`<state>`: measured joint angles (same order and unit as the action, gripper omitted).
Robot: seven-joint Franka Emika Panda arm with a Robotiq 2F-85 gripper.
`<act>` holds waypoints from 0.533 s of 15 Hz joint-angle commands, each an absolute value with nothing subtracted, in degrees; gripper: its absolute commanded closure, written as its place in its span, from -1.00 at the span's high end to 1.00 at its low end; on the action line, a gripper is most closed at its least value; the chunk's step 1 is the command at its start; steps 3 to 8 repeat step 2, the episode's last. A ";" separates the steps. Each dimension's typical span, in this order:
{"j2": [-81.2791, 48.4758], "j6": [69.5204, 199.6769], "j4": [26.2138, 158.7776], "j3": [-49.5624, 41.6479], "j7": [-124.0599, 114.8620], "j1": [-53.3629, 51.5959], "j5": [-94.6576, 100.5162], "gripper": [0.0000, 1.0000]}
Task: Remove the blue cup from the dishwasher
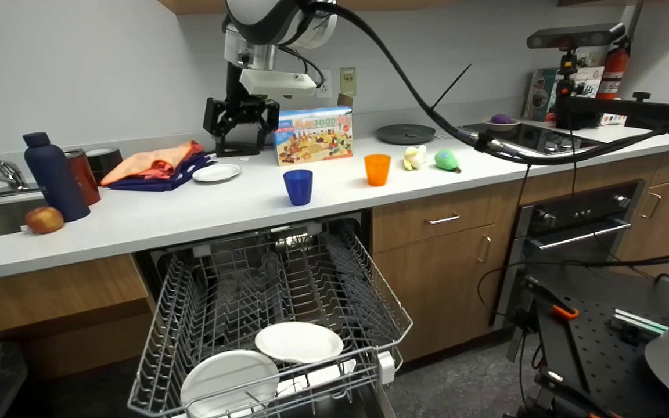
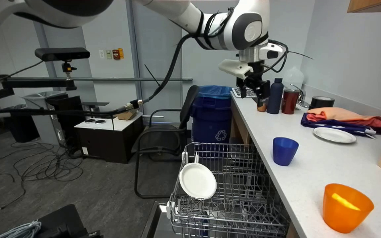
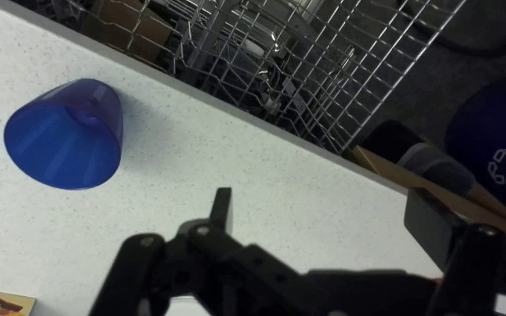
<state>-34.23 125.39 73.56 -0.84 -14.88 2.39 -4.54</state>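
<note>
The blue cup (image 1: pixel 298 187) stands upright on the white counter (image 1: pixel 224 203) near its front edge. It also shows in an exterior view (image 2: pixel 284 151) and at the left of the wrist view (image 3: pixel 64 140). The dishwasher's upper rack (image 1: pixel 305 284) is pulled out below the counter; the wrist view shows its wire grid (image 3: pixel 279 66) too. My gripper (image 1: pixel 241 128) is above the counter, apart from the cup, toward the sink side. In the wrist view its fingers (image 3: pixel 319 210) are wide apart with nothing between them.
White plates (image 1: pixel 299 342) lie in the rack. An orange cup (image 1: pixel 377 169), a food-set box (image 1: pixel 315 136), a small plate (image 1: pixel 216 173), cloths (image 1: pixel 154 165), a dark blue bottle (image 1: pixel 56 177) and an apple (image 1: pixel 44 220) are on the counter. A cable (image 1: pixel 392 58) hangs from the arm.
</note>
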 commanded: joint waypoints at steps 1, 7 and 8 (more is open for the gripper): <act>-33.57 124.85 74.39 -1.41 -14.28 1.92 -4.99 1.00; -33.01 124.75 75.17 -1.37 -14.08 1.91 -4.98 1.00; -33.01 124.75 75.17 -1.37 -14.08 1.91 -4.98 1.00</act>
